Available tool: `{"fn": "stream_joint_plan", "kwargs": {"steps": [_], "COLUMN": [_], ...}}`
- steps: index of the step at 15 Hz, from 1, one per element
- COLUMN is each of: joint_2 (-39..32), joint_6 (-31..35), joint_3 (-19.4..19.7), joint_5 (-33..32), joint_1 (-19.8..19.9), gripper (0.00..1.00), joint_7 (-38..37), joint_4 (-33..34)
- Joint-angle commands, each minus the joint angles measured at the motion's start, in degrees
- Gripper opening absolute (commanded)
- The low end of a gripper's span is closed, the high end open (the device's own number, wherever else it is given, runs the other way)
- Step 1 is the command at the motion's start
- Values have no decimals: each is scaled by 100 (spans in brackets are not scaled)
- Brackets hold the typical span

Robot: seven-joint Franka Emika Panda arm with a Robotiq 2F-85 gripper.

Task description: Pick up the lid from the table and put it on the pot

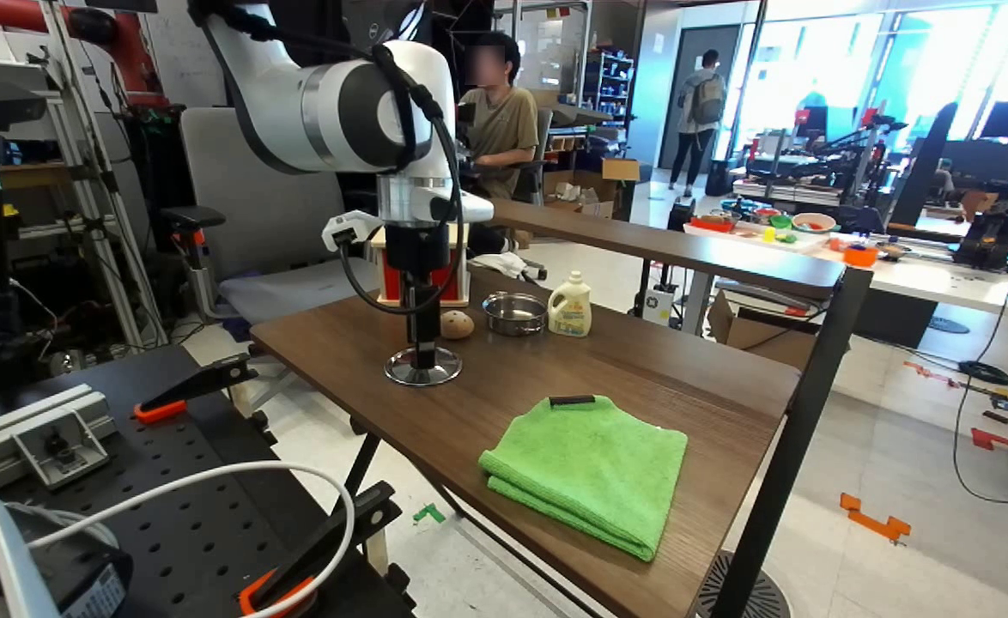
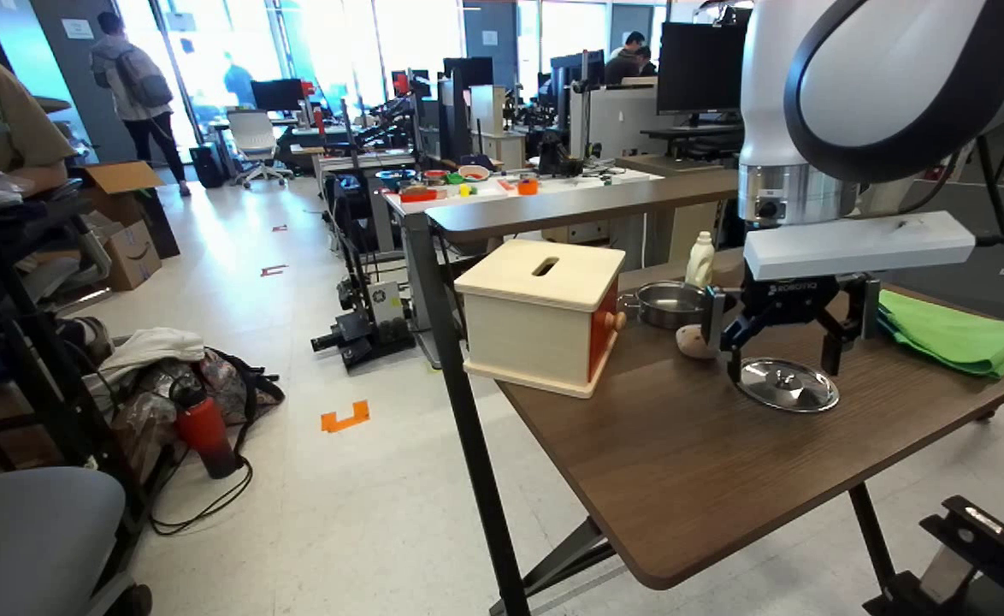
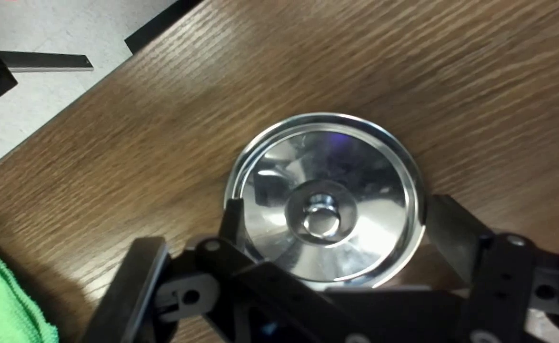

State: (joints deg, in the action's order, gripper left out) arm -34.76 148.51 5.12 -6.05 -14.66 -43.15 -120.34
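The lid is a shiny round metal disc with a small knob in its middle. It lies flat on the brown table in both exterior views (image 1: 446, 372) (image 2: 797, 392) and fills the middle of the wrist view (image 3: 279, 224). My gripper (image 2: 782, 370) points down over the lid with its fingers spread wide. In the wrist view my gripper (image 3: 334, 206) has one fingertip at each side of the lid, with the knob between them. I cannot tell whether the fingers touch the rim. The silver pot (image 1: 515, 319) stands uncovered farther back; it also shows in an exterior view (image 2: 671, 306).
A tan ball-like object (image 1: 457, 324) sits between lid and pot. A pale yellow bottle (image 1: 570, 311) stands beside the pot. A wooden box (image 2: 528, 321) with a red side stands at the table's end. A folded green towel (image 1: 590, 476) lies on the table (image 1: 684, 378).
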Motion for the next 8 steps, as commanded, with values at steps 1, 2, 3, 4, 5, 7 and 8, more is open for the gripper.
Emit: {"fn": "stream_joint_plan", "kwargs": {"steps": [1, 2, 3, 4, 5, 7, 8], "joint_2": [-19, -24, -26, -28, -29, -29, -30], "joint_6": [167, 162, 159, 158, 159, 156, 154], "joint_3": [107, 110, 117, 122, 125, 130, 135], "joint_5": [56, 54, 48, 43, 40, 35, 33], "joint_1": [-102, -100, -104, -107, -108, -107, -106], "gripper": [71, 71, 63, 56, 46, 32, 25], "joint_7": [-122, -127, -137, -144, -153, -169, -170], "joint_4": [-69, -67, -60, -55, -49, -44, -45]}}
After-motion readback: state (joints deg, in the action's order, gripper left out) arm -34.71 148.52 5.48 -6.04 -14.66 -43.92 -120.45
